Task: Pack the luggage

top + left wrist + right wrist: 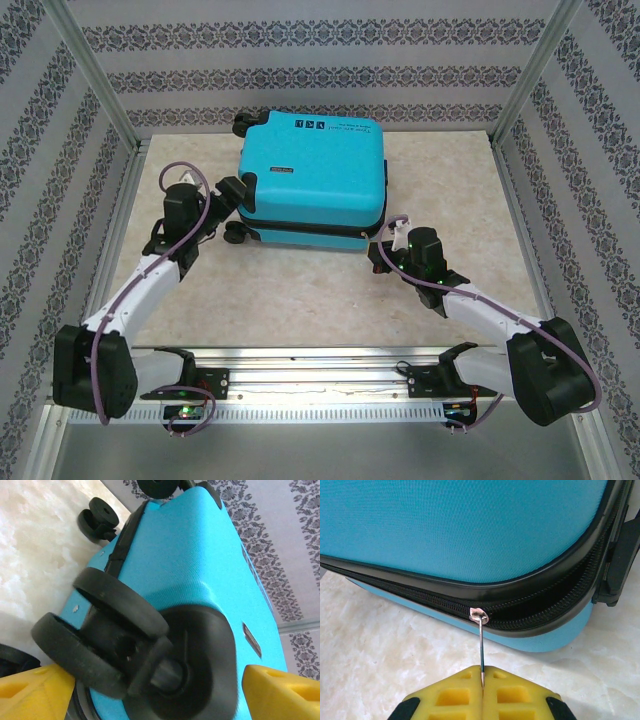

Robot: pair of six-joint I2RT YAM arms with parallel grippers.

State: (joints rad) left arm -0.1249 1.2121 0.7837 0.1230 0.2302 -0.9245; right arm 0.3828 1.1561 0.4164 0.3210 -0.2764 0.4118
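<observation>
Two black wheels (115, 602) jut from the turquoise luggage (312, 170) between wide left fingers (280, 690); right fingers (460, 695) pinch its zipper pull (481, 645).

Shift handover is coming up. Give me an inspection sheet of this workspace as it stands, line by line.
Surface: pale marbled table.
Job's things: turquoise luggage lying flat with the lid down. The zip looks closed left of the slider and gapes right of it, around the corner.
Clutter: nothing seen.
Grippers: left tool is open, its yellow fingers either side of a black wheel. The right tool is shut on the zipper pull.
Cables: a purple cable loops along each arm.
Surroundings: patterned walls on three sides, metal frame post at the corners.
</observation>
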